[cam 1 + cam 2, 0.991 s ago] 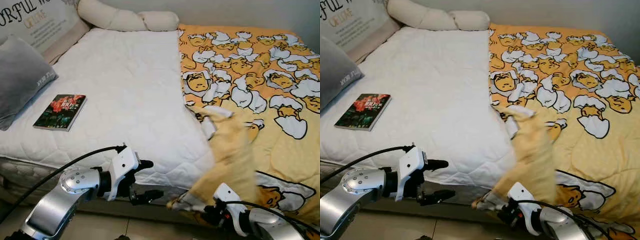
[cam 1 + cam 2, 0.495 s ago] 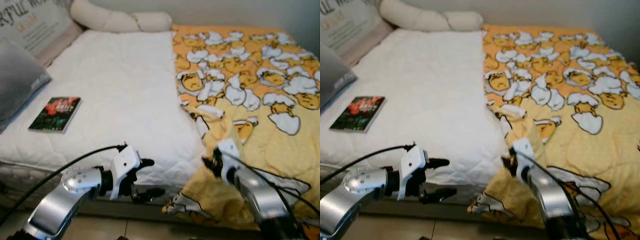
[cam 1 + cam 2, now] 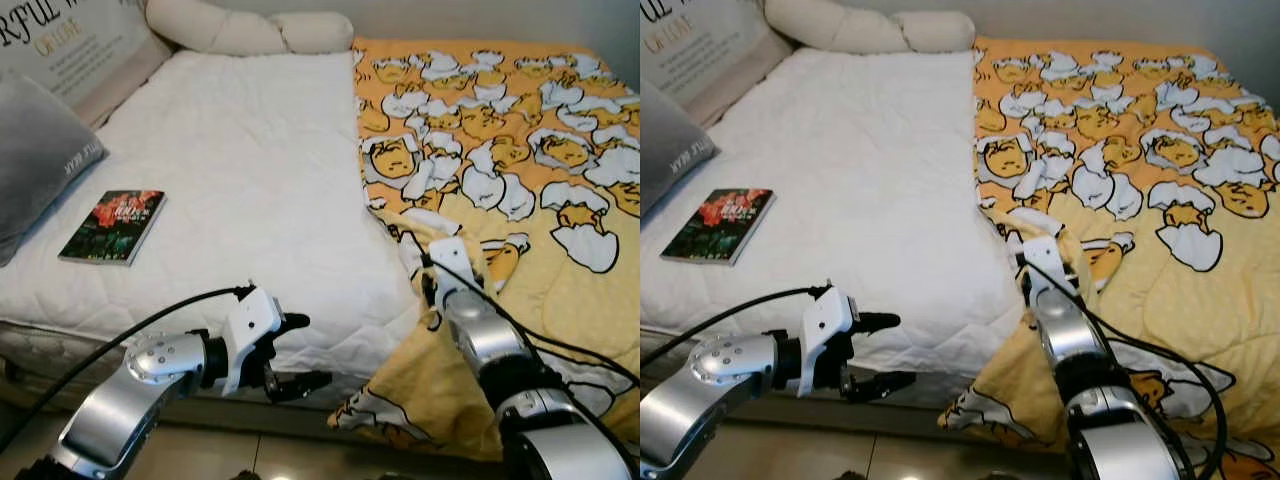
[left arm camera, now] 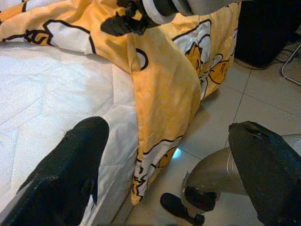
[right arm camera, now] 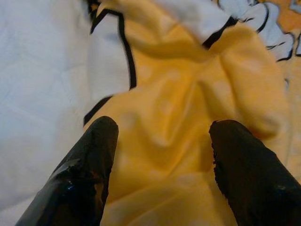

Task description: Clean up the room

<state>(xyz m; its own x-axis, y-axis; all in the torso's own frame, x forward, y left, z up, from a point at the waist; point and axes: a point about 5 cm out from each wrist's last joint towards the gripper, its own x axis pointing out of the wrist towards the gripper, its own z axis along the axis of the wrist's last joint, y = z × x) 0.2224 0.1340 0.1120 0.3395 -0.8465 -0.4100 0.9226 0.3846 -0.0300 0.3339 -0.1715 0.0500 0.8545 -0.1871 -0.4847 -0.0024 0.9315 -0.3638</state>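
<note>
A yellow blanket [image 3: 520, 130] with a cartoon print covers the right half of the bed. Its near corner [image 3: 410, 390] hangs over the front edge of the white mattress [image 3: 240, 170]. My right gripper [image 3: 428, 285] hovers over the blanket's folded edge near the bed's front. The right wrist view has its fingers [image 5: 89, 160] apart, open, with yellow fabric [image 5: 174, 136] lying under and between them. My left gripper [image 3: 300, 352] hovers open in front of the mattress edge, holding nothing. A book [image 3: 112, 226] lies on the left of the mattress.
A grey pillow [image 3: 35, 160] and a printed cushion [image 3: 70, 35] lean at the bed's left. A cream bolster [image 3: 250, 30] lies along the head. Tiled floor [image 4: 263, 89] runs beside the bed, with a dark object [image 4: 268, 28] standing on it.
A second ago my right gripper held a raised bunch of blanket low at the bed's front. That bunch has dropped, and the gripper now hovers higher, over the blanket's edge. The left arm barely moved.
</note>
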